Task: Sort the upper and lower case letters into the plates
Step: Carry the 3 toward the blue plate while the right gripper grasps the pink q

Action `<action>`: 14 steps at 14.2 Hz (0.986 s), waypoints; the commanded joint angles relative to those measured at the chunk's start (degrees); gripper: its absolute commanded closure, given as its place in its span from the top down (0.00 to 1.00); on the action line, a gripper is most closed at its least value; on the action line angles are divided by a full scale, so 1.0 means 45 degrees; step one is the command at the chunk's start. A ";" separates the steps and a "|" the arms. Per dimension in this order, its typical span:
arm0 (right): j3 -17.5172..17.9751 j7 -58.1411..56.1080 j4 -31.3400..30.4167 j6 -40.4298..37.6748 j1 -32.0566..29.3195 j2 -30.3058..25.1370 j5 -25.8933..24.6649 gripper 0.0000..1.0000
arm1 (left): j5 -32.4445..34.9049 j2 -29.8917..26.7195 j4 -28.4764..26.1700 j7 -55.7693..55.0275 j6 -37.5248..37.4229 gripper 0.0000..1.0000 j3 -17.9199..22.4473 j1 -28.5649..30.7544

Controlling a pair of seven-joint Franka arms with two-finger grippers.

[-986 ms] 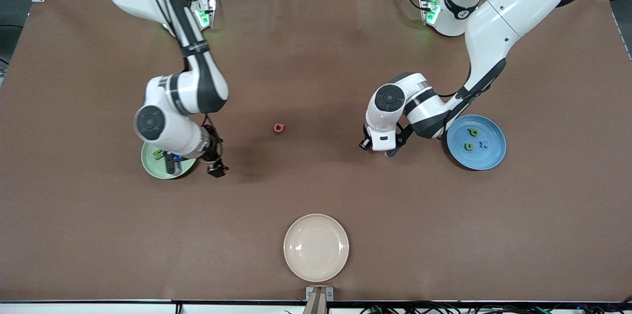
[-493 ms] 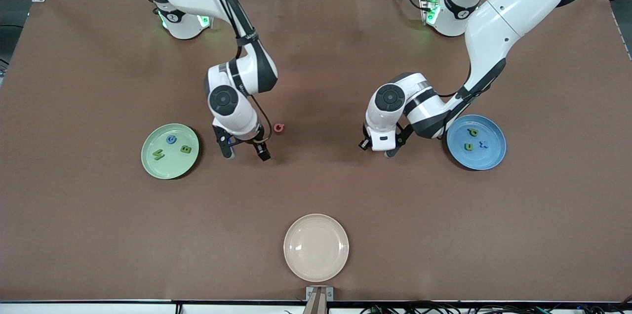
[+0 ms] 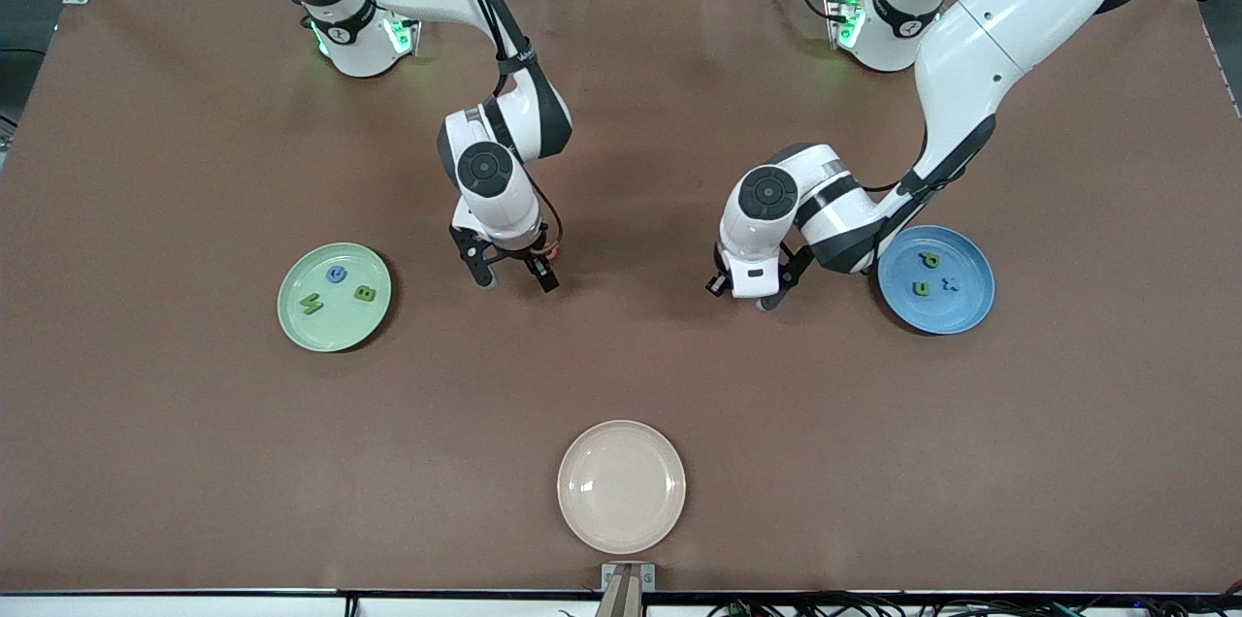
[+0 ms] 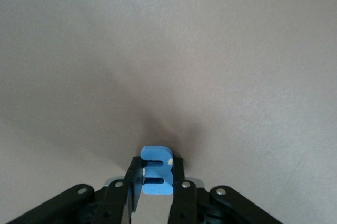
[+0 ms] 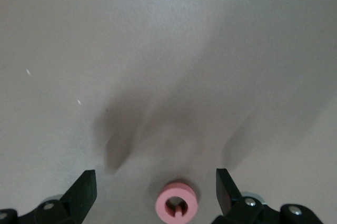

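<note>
From the front camera I count three plates: a pale green plate (image 3: 294,307) toward the right arm's end of the table, a blue plate (image 3: 961,307) toward the left arm's end, and a cream plate (image 3: 621,486) nearest the camera, with nothing in it that I can see. The green plate holds three letters — a blue Q (image 3: 337,275), a green B (image 3: 365,294) and a green N (image 3: 311,305); the blue one also holds three, a green p (image 3: 930,259), a green u (image 3: 920,288) and a blue t (image 3: 951,284). The right gripper (image 3: 516,278) hangs over the middle of the table with its jaws spread, and a sliver of the red letter (image 3: 551,251) shows just beside its wrist. The left gripper (image 3: 744,295) hovers over bare mat just beside the blue plate, and from here I cannot tell what it carries. I can make out a short dark marking on the right arm's forearm, too small for me to read. In the left wrist view the jaws are pinching one blue letter piece (image 4: 157,169), held upright above the brown mat; I cannot say which letter it is. In the right wrist view both fingers (image 5: 84,190) stand wide apart with the red letter (image 5: 177,201) lying flat on the mat between them — a round pink-red ring with a small notch, touched by neither finger. That makes eight letters in all.
</note>
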 commanded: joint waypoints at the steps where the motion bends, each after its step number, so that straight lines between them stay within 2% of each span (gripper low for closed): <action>1: -0.0180 -0.0153 -0.0535 0.0115 0.0514 -0.0274 0.0073 0.99 | -0.0170 -0.0700 0.0095 0.0755 -0.0083 0.07 -0.0008 0.0109; 3: -0.0180 -0.0094 -0.0673 0.0135 0.0749 -0.0293 0.0073 0.97 | -0.0190 -0.0994 0.0115 0.1498 -0.0200 0.07 -0.0028 0.0284; 5: -0.0180 -0.0055 -0.0693 0.0135 0.0808 -0.0293 0.0073 0.87 | -0.0191 -0.1286 0.0134 0.3016 -0.0764 0.07 -0.0319 0.0790; 8: -0.0180 -0.0035 -0.0693 0.0154 0.0848 -0.0293 0.0092 0.73 | -0.0210 -0.1483 0.0134 0.5769 -0.1700 0.06 -0.1721 0.2699; 10: -0.0180 -0.0035 -0.0693 0.0154 0.0848 -0.0293 0.0111 0.58 | -0.0210 -0.1483 0.0212 0.8051 -0.3025 0.06 -0.2796 0.4087; 14: -0.0219 0.0160 -0.0712 0.0135 0.0750 -0.0332 0.0131 0.24 | -0.0210 -0.1483 0.0057 1.0618 -0.4282 0.06 -0.3990 0.6277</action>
